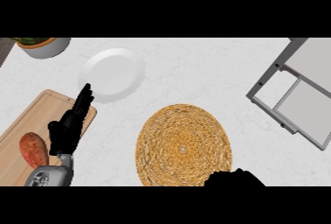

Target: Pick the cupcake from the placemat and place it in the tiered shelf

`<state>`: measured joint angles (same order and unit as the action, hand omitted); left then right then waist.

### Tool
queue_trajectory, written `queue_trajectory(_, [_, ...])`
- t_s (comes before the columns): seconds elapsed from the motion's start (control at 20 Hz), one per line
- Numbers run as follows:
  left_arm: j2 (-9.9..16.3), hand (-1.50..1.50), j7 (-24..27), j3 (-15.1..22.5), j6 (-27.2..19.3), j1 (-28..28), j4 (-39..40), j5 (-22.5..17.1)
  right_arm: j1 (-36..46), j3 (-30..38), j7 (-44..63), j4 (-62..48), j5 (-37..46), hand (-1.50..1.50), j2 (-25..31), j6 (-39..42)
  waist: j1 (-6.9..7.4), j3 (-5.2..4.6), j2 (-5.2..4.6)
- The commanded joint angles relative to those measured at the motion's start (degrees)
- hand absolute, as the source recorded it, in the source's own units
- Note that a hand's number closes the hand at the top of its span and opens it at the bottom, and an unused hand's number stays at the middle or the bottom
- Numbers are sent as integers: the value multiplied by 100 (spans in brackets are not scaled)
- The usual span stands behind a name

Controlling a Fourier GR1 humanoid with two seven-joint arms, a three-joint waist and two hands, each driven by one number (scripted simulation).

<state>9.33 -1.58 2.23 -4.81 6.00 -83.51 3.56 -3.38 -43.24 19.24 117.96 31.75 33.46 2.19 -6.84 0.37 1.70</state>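
While the right robot hand (234, 178) sits low at the near edge of the woven placemat (184, 144), I can't tell how its fingers are set, and no cupcake shows, perhaps hidden beneath it. The left robot hand (71, 127) rests with straight fingers, holding nothing. Carried to the tiered shelf (294, 92), the cupcake might clip its frame.

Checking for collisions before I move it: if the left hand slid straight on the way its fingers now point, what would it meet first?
The left hand lies open over the wooden cutting board, fingers pointing up the view. Straight on, its fingertips would first meet the white plate, whose rim they already border; how high the hand hangs above it is unclear.
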Motion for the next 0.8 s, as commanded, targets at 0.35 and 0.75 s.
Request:
queue_trajectory(0.35, [54,0,23,-54,13,-199,-192,-36,-1792,2079,-1192,2557,-1715,150,1454,-656,-109,6,-25])
queue_trajectory(0.75, [194,0,45,-103,124,-194,-291,-61,-2175,4392,-1831,2274,-2902,150,1584,-926,-26,-8,-33])
